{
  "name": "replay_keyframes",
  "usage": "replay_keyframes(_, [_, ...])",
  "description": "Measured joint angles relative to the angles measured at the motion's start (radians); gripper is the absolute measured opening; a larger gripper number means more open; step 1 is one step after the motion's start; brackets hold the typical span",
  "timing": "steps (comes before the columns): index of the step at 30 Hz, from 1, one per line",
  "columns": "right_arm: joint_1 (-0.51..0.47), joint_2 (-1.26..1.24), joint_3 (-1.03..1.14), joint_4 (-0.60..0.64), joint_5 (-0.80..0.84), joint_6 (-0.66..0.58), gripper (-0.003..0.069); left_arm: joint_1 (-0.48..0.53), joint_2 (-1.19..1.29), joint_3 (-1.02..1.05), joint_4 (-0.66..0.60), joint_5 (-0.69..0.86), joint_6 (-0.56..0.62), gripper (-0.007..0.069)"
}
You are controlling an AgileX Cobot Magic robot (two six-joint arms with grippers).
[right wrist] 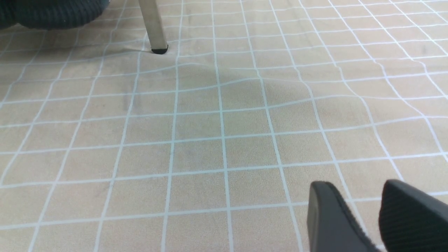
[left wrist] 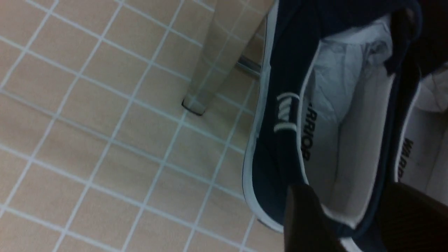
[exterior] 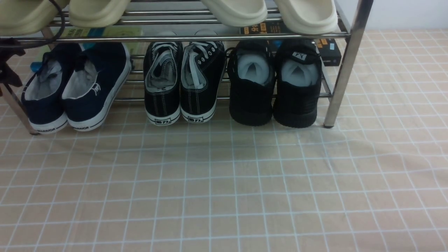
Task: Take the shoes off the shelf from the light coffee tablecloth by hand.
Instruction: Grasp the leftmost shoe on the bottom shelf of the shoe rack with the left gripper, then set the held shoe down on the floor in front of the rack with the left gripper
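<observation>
The navy shoes [exterior: 70, 91] stand side by side at the left end of the chrome shelf [exterior: 344, 70], heels toward me, soles on the lower bars above the light coffee tablecloth [exterior: 224, 182]. In the left wrist view one shoe [left wrist: 336, 115] shows its grey lining and "WARRIOR" print, with its mate [left wrist: 427, 140] beside it. My left gripper [left wrist: 353, 224] is open, its dark fingers [left wrist: 304, 217] still clear of that shoe's heel. Only black parts of the left arm [exterior: 8, 66] show in the front view. My right gripper [right wrist: 364, 217] hangs open and empty over the cloth.
Black lace-up sneakers [exterior: 183, 80] and all-black sneakers [exterior: 276, 84] fill the rest of the lower tier. Cream slippers [exterior: 234, 10] sit on the tier above, with boxes [exterior: 325, 49] behind. A shelf leg [left wrist: 210, 70] stands close beside the navy shoe; another leg [right wrist: 154, 24] is ahead of the right gripper.
</observation>
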Motion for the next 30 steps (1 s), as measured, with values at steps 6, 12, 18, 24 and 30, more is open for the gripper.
replay_keyframes(6, [0.000, 0.000, 0.000, 0.000, 0.000, 0.000, 0.0240, 0.000, 0.100, -0.018, 0.000, -0.078, 0.024, 0.0392])
replay_keyframes(12, [0.000, 0.000, 0.000, 0.000, 0.000, 0.000, 0.0240, 0.000, 0.171, -0.018, 0.000, -0.119, 0.036, 0.0341])
replay_keyframes(18, [0.000, 0.000, 0.000, 0.000, 0.000, 0.000, 0.0240, -0.003, 0.181, -0.019, -0.008, -0.113, 0.039, 0.0075])
replay_keyframes(24, [0.000, 0.000, 0.000, 0.000, 0.000, 0.000, 0.0240, -0.003, 0.112, -0.018, 0.035, 0.000, 0.040, 0.0045])
replay_keyframes(30, [0.000, 0.000, 0.000, 0.000, 0.000, 0.000, 0.0240, -0.003, -0.072, -0.018, 0.135, 0.166, -0.011, 0.0045])
